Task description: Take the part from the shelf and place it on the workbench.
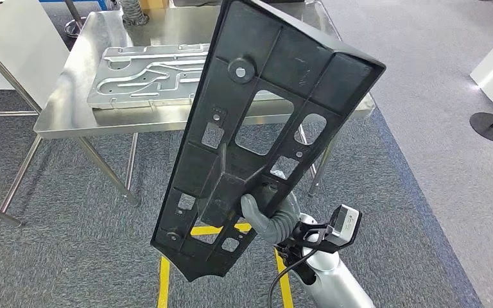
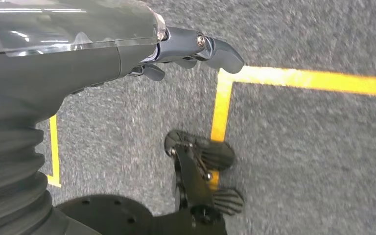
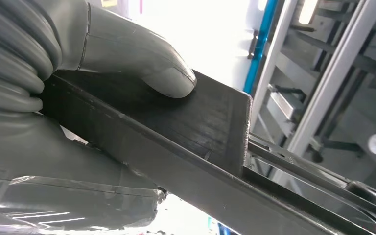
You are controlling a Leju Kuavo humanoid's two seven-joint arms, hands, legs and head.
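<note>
Plastic, black and matte, is forming the part [image 1: 257,122]: a long flat panel with raised ribs, several rectangular and angled cut-outs, a round boss near its upper end and a boxy raised block low down. The right hand [image 1: 271,213] is gripping it by that block, holding it upright and tilted in the air in front of the workbench [image 1: 64,109], not touching it. In the right wrist view the thick grey thumb [image 3: 147,58] is pressing on the block's flat face. A silver metal plate [image 1: 147,74] with winding grooves is lying on the workbench. The part is covering the plate's right end and much of the bench's right side. The left hand [image 2: 196,51] is hanging over grey carpet [image 2: 313,147] and yellow floor tape [image 2: 303,78], fingers slightly curled and holding nothing.
</note>
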